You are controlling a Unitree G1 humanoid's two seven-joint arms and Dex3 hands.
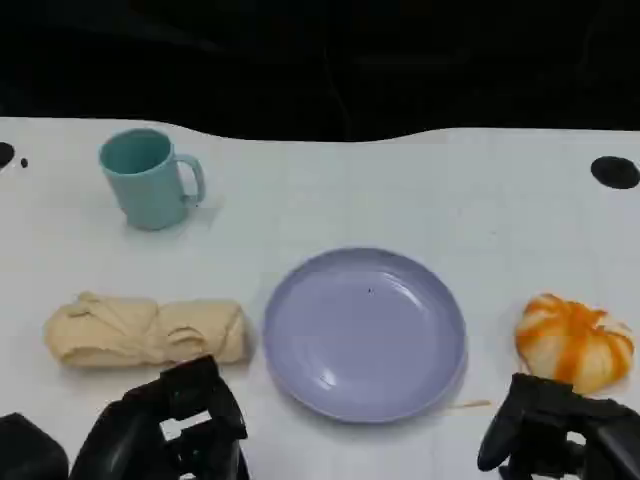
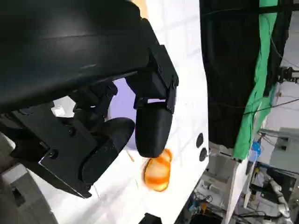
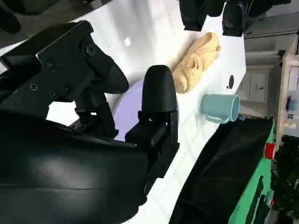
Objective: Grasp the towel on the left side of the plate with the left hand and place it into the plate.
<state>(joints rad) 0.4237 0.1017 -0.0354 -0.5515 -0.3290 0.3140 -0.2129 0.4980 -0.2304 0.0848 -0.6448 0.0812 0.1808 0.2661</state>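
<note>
On the white table (image 1: 330,190), the round plate (image 1: 365,333) sits in the middle; it is smooth, shiny and light purple, with a low rim. Just left of the plate lies one towel (image 1: 146,331), soft and cream-coloured, rolled into a lumpy log with folds and wrinkles. It is close to the plate's rim but not in the plate. Behind the towel, farther from the robot than the plate, stands one teal mug (image 1: 148,178), smooth, with a handle that points toward the plate's side. Right of the plate sits one small pumpkin-shaped thing (image 1: 574,341), white with orange stripes and round bumps. That makes one plate, one towel, one mug and one pumpkin. Near the plate's front-left side, the left hand (image 1: 185,420) hangs just in front of the towel, not touching it, with its black fingers closed and nothing in them. Front-right of the plate, the right hand (image 1: 550,430) holds nothing, and its fingers are nearly closed too. From the left wrist view you can see the pumpkin (image 2: 157,172) past the dark fingers (image 2: 152,128), and a green cloth (image 2: 259,74) beyond the table. From the right wrist view you can see the towel (image 3: 196,63) and the mug (image 3: 220,107) lying past the plate (image 3: 128,109).
</note>
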